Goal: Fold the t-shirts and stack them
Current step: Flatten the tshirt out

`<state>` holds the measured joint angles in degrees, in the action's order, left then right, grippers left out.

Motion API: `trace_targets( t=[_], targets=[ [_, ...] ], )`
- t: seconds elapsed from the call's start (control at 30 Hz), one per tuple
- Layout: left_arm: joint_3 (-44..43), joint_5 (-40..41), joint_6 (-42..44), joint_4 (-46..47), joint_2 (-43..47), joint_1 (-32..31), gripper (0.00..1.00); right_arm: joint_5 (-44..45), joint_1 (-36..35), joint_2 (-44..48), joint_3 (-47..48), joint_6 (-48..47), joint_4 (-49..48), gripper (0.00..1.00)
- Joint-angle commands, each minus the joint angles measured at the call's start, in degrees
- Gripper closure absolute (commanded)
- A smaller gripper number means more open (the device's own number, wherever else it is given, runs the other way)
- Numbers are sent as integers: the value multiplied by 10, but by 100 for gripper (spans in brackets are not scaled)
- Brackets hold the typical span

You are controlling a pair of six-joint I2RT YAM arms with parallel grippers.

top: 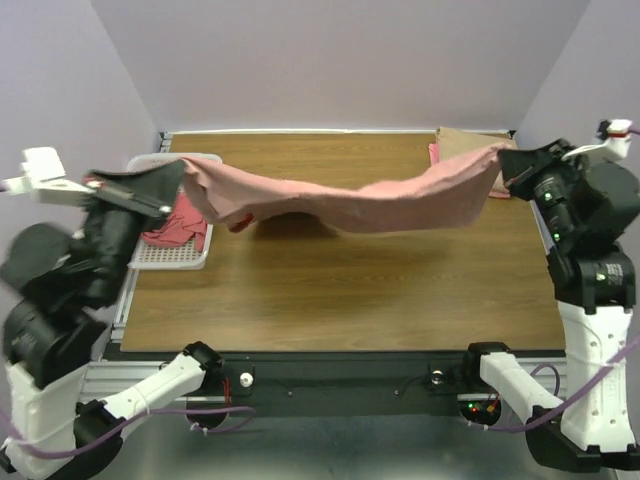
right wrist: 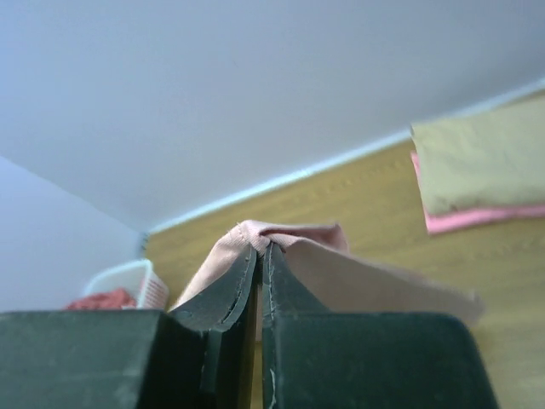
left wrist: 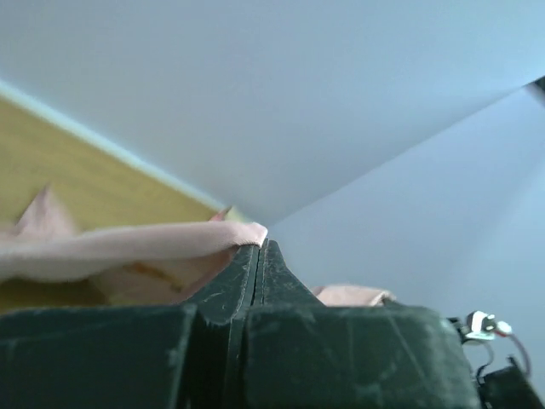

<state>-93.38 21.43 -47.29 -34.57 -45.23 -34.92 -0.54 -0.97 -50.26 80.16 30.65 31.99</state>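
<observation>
While the dusty-pink cloth t-shirt (top: 340,200) sags stretched in air over the brown wooden counter (top: 340,295), left claw (left wrist: 261,249) and right claw (right wrist: 260,249) each clenched on an end, spreading is seemingly underway, and next it needs lowering flat.

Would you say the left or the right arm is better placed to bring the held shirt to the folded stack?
Probably right: the right gripper grips the dusty-pink shirt beside the stack; the left gripper is far off by the basket.
</observation>
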Motion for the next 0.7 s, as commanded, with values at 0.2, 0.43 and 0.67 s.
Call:
trace_targets(
  t=[0.2, 0.43, 0.67],
  targets=[
    [-277, -74, 117, 33, -43, -2, 100, -14, 5, 12, 227, -8, 53, 100],
    [-334, -71, 122, 22, -73, -2, 100, -3, 5, 23, 254, -6, 79, 100],
    [-284, 46, 128, 34, -125, -2, 100, 20, 5, -18, 213, -6, 81, 100]
  ],
)
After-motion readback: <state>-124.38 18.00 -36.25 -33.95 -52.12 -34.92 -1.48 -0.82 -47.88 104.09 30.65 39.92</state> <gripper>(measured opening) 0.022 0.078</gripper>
